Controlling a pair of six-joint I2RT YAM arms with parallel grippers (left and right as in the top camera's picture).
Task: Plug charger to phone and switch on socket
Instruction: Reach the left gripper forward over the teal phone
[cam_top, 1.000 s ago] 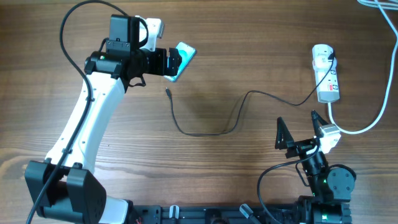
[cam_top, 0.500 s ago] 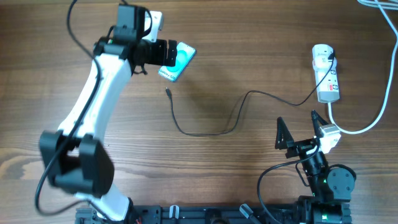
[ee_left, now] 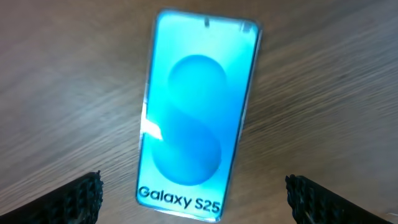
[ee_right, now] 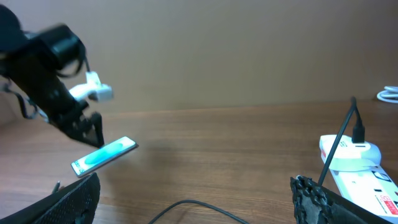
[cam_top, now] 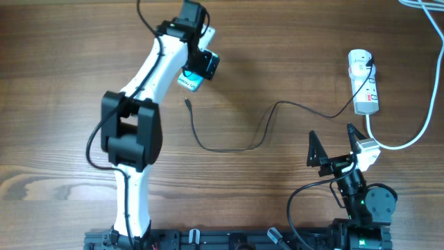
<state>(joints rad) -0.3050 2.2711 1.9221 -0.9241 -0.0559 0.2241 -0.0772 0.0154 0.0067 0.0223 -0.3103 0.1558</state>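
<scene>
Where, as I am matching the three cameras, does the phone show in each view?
Overhead: the phone is upper left of centre, partly under the arm's end.
Left wrist: the phone fills the centre, between the open jaws.
Right wrist: the phone is lower left.
Shared landmark: the left gripper, just above it.

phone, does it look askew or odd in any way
Nothing damaged. The phone sits skewed across the grain of the table, screen lit, under the open left tool. The charger connector lies apart from it, unplugged.
</scene>
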